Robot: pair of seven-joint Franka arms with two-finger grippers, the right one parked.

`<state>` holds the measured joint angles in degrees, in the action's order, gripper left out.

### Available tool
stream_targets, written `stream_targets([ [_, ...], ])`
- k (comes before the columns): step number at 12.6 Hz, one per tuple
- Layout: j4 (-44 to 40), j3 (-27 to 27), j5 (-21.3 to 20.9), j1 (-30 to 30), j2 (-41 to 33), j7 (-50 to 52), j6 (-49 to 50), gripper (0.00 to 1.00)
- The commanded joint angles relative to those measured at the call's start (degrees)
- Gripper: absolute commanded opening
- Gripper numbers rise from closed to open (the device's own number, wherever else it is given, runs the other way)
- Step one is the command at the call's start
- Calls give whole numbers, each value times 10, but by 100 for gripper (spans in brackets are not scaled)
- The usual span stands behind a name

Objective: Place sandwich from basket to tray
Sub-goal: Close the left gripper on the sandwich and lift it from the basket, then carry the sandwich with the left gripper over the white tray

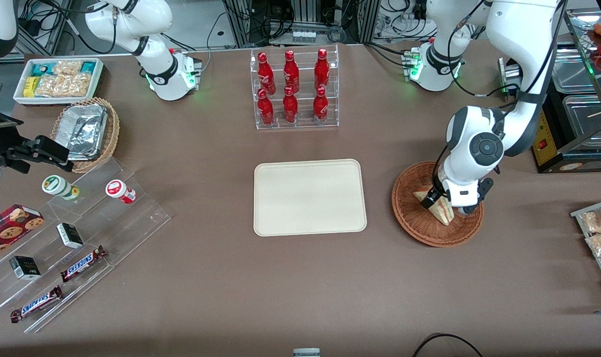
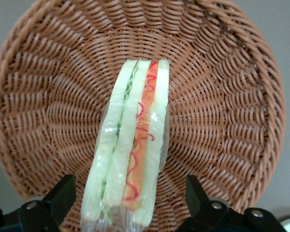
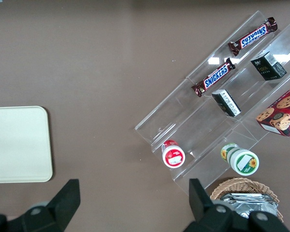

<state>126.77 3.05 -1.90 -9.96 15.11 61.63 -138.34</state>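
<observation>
The sandwich [image 2: 130,154], a plastic-wrapped wedge of white bread with green and red filling, stands on edge in the round reddish-brown wicker basket [image 2: 222,96]. My left gripper [image 2: 129,195] is coming down over the basket and open. Its black fingers [image 2: 62,193] are above and to either side of the sandwich with a gap on both sides. In the front view the gripper [image 1: 442,201] hangs over the sandwich [image 1: 442,212] inside the basket [image 1: 429,238] at the working arm's end of the table. The cream tray [image 1: 310,198] lies bare at mid-table beside the basket.
A clear rack of red bottles [image 1: 294,89] stands farther from the front camera than the tray. A metal food warmer [image 1: 578,99] and a rack of snack bags [image 1: 600,238] flank the basket. Acrylic steps with candy bars [image 1: 72,233] lie toward the parked arm's end.
</observation>
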Motion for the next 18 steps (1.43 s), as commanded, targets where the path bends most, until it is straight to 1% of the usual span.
stream_targets([
  [1, 11, -2, -3, -3, -3, 8, -15, 40],
  [2, 11, -3, -3, -3, -6, 7, -11, 15],
  [3, 9, -3, -6, -3, -9, 5, -1, 10],
  [5, 5, -3, -8, -3, -26, -23, 36, 7],
  [7, -7, -2, -8, -3, -61, -59, 104, 6],
  [9, -49, 2, -7, -9, -69, -65, 164, 6],
  [10, -75, 13, -7, -26, -64, -70, 200, 6],
  [12, -114, 30, -6, -46, -56, -133, 265, 6],
  [13, -133, 33, -5, -58, -47, -137, 277, 6],
  [14, -157, 42, -5, -75, -29, -143, 278, 6],
  [16, -195, 44, -6, -109, 15, -168, 275, 7],
  [18, -232, 44, 1, -148, 51, -163, 270, 6],
])
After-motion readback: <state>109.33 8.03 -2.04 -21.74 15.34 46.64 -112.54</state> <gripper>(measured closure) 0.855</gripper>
